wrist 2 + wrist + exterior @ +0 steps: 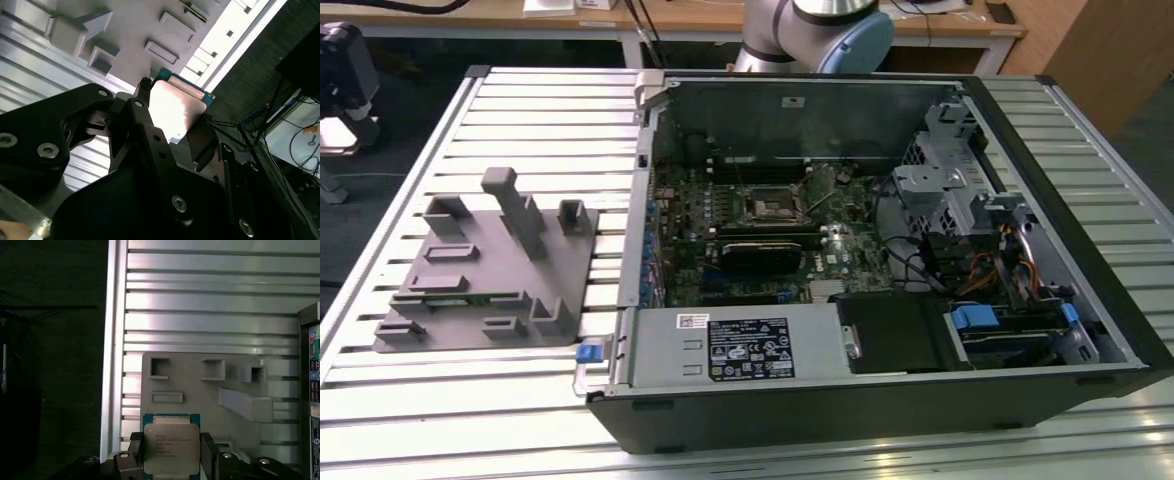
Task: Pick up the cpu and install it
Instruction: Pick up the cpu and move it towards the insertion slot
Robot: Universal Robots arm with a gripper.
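The cpu (171, 447), a thin square chip with a pale metal top and a green rim, lies flat between the black fingers of my gripper (171, 462), which is shut on its two side edges. In the second wrist view the cpu (176, 109) shows its shiny face, clamped in the gripper (172, 134). It hangs in the air over the grey holder tray (200, 385). In the exterior view the black square socket frame (770, 207) lies on the motherboard inside the open computer case (1067, 170).
The grey holder tray (480, 270) with raised posts and pockets lies on the slatted metal table (520, 110) at the exterior view's left. The case holds drive cages, cables and a power supply (734, 345). The arm's base (814, 30) stands behind the case.
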